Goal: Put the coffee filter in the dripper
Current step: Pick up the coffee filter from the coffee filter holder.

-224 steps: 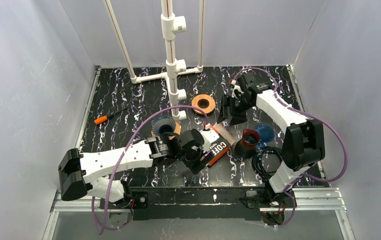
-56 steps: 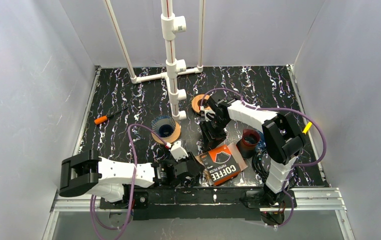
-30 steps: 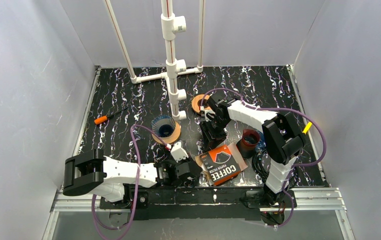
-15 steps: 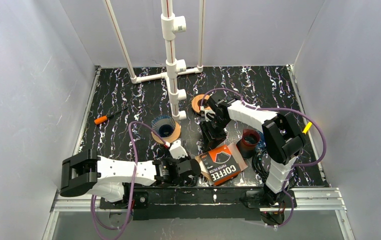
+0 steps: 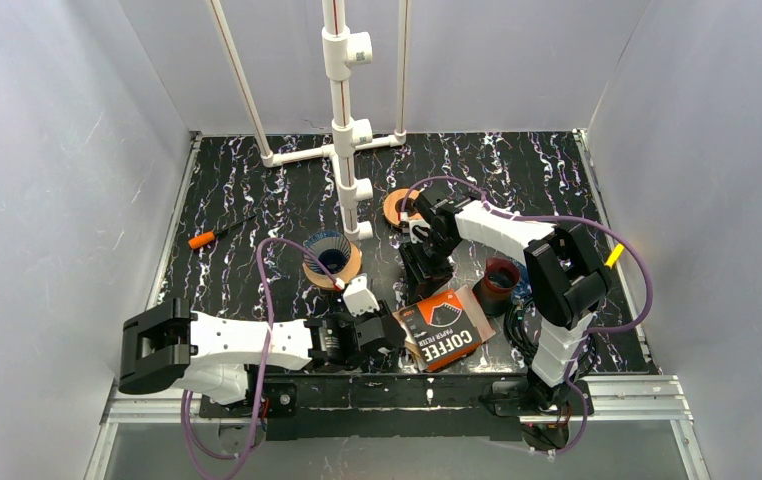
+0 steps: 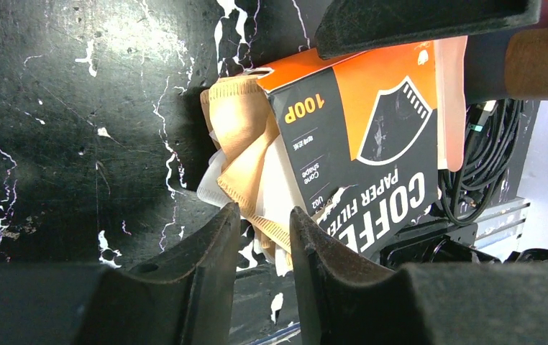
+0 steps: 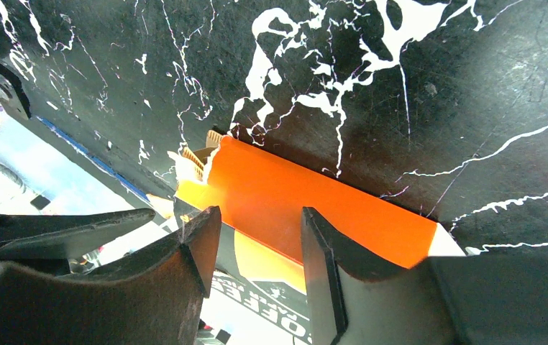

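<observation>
Since the brown cone-shaped paper coffee filter (image 6: 246, 136) pokes out of the open end of the orange and black cardboard filter box (image 6: 357, 144), directly ahead of the left end effector (image 6: 264, 215), I judge that the left arm is the nearer one and should draw it out. In the left wrist view the fanned bundle has its long axis along the reach of the fingers. It runs from the box mouth down to the fingertips, and its nearest corner lies inside the gap between them. The box lies ahead and to the right of this end effector, flat on the black marbled bench (image 5: 257, 200). The two fingers stand only a little apart. I cannot tell whether they already press the paper.

The filters look thin and soft. There are several brown sheets and some white ones, creased and spread, so I expect that more than one may come out together.

The right end effector (image 5: 425, 270) is at the far end of the box, its fingers about half open with the orange end of the box between them. Off to the left side of the left end effector stands a blue ribbed cone on a wooden ring (image 5: 329, 255), which I take for the dripper. However, a dark red cone with a brown collar (image 5: 500, 278) also lies just beside the box.
</observation>
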Robot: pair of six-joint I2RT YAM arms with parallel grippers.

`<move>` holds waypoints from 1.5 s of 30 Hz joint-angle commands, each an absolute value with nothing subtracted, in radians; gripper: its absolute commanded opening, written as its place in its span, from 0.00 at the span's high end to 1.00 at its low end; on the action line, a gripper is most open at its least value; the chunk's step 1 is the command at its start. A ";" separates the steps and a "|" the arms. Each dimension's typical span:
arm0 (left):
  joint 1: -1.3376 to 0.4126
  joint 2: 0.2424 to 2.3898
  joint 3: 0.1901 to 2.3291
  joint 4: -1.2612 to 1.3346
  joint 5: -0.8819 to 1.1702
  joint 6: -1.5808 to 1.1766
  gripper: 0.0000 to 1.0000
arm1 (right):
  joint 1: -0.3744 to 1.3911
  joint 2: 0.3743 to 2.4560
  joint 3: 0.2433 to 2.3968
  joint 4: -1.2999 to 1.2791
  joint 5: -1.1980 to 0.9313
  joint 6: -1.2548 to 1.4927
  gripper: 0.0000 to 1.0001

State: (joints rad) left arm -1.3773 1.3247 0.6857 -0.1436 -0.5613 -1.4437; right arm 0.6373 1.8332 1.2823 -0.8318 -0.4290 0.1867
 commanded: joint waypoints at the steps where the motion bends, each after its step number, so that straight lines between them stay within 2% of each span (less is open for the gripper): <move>1: -1.374 1.278 0.702 -0.159 -0.630 -1.447 0.70 | 0.640 1.826 1.308 -0.847 -0.434 0.175 0.46; 7: -1.375 1.287 0.705 -0.115 -0.637 -1.415 0.63 | 0.641 1.823 1.305 -0.846 -0.435 0.175 0.46; 15: -1.372 1.298 0.647 -0.015 -0.670 -1.449 0.59 | 0.641 1.823 1.302 -0.845 -0.434 0.176 0.46; 17: -1.370 1.313 0.638 -0.017 -0.661 -1.453 0.59 | 0.641 1.824 1.300 -0.844 -0.434 0.175 0.46; 22: -1.365 1.326 0.599 -0.006 -0.647 -1.503 0.67 | 0.641 1.822 1.296 -0.843 -0.435 0.176 0.46; 30: -1.365 1.345 0.570 0.066 -0.644 -1.514 0.67 | 0.641 1.822 1.296 -0.841 -0.437 0.176 0.46; 37: -1.361 1.361 0.585 0.062 -0.637 -1.490 0.81 | 0.641 1.818 1.295 -0.844 -0.435 0.176 0.46; 43: -1.361 1.342 0.606 0.039 -0.627 -1.458 1.00 | 0.641 1.818 1.294 -0.842 -0.436 0.178 0.46; 45: -1.361 1.327 0.628 0.008 -0.628 -1.441 1.00 | 0.641 1.816 1.298 -0.844 -0.436 0.178 0.46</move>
State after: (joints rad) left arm -1.3651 1.3579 0.5838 0.0681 -0.5907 -1.4834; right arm 0.6373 1.8332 1.2823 -0.8314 -0.4290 0.1841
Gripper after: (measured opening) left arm 0.009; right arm 0.535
